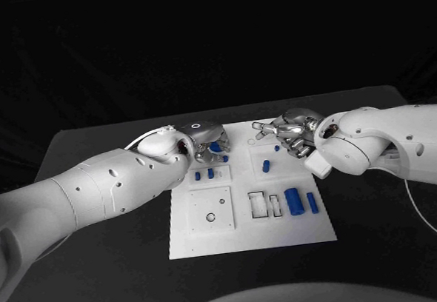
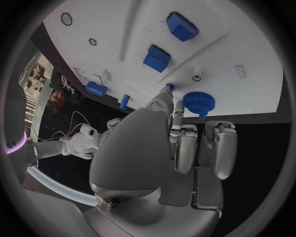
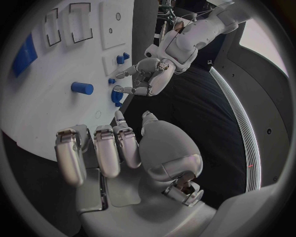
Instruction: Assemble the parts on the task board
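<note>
Hovering over the far edge of the task board (image 1: 252,229), left hand (image 1: 204,139) has fingertips touching a blue gear (image 2: 199,102) w/ fingers apart, not clamped. Right hand (image 1: 292,133) hovers far right, fingers apart, holding nothing. Blue cylinders (image 1: 295,201) lie to the right of the near-right recesses.

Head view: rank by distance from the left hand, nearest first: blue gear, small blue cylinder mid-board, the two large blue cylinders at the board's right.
1. Blue toothed gear, at the left hand on the board's far edge.
2. Small blue cylinder, mid-board, toward the right hand's side.
3. Two large blue cylinders, lower right of the white task board; too close together to rank apart.
</note>
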